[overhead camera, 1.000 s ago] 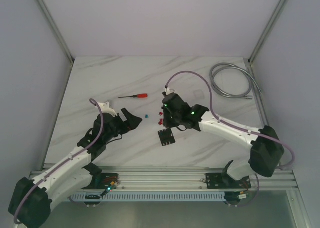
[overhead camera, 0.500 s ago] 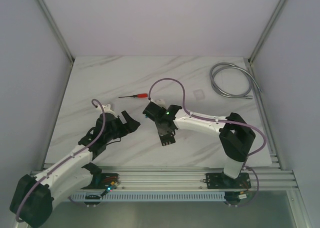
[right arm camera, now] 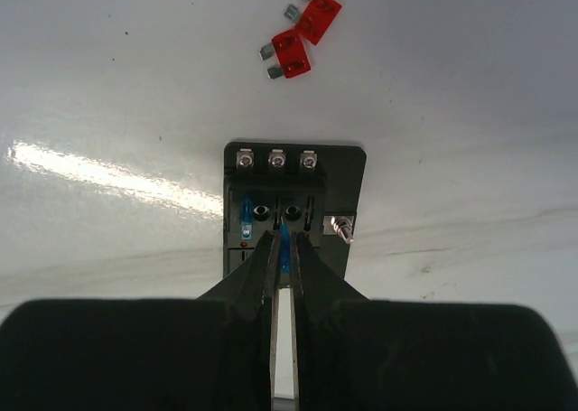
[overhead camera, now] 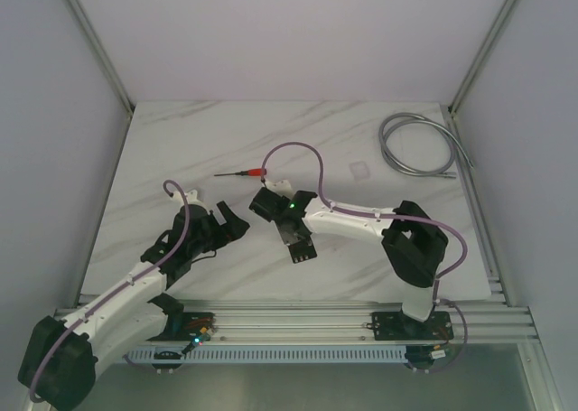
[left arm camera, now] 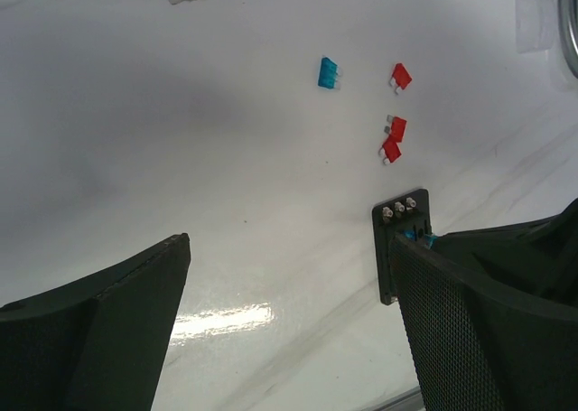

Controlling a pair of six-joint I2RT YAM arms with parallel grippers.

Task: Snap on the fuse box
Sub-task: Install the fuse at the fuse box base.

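The fuse box is a small flat black block lying on the white table; one blue fuse sits in its left slot. It also shows in the top view and the left wrist view. My right gripper is shut on a second blue fuse, its tip over the box's middle slots. In the top view the right gripper hangs over the box's far edge. My left gripper is open and empty, left of the box, and shows in the top view.
Loose red fuses and a blue one lie just beyond the box. A small clear lid lies further back right, a red-handled screwdriver back left, a coiled grey cable at the far right corner.
My right arm has lowered its gripper with the blue fuse over the fuse box. The left arm has barely moved.
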